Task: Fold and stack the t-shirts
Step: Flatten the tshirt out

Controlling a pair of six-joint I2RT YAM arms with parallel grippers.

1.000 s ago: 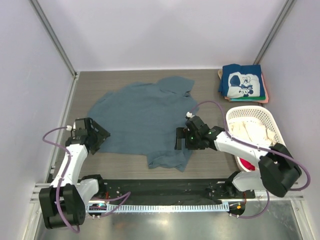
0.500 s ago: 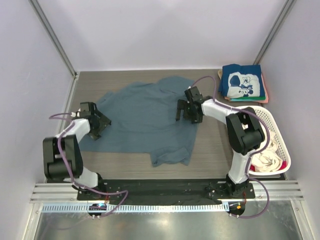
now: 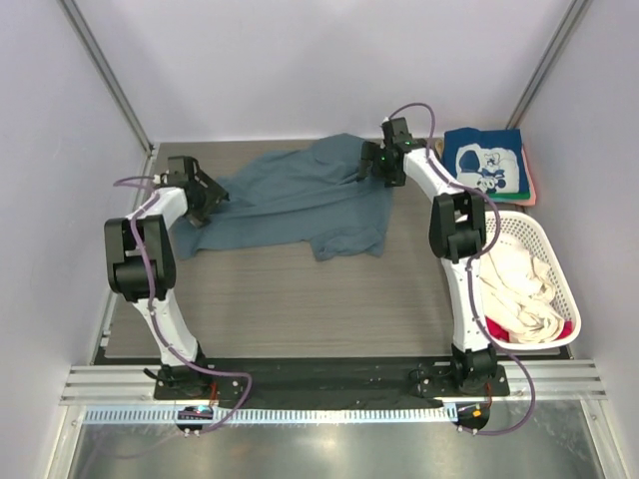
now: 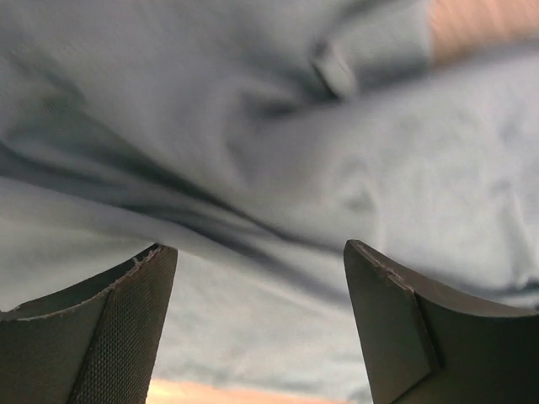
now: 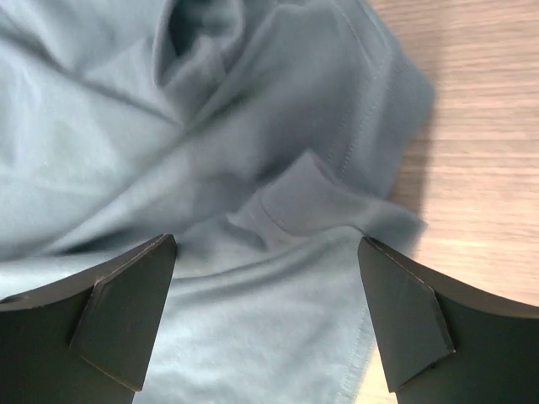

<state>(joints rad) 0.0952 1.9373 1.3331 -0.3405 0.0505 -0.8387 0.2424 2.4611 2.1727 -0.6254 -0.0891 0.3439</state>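
**Table: shirt hauled back**

The table (image 3: 300, 309) has open room across its near half. The blue shirt (image 3: 300, 195), spread mid-table a second ago, now bunches along the far edge. Left jaws and right jaws stand apart over its ends. Wrist views show creases the top view hides.

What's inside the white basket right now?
Crumpled cream cloth fills most of the white basket, with a bit of red cloth at its near end. Anything beneath the cream cloth is covered.
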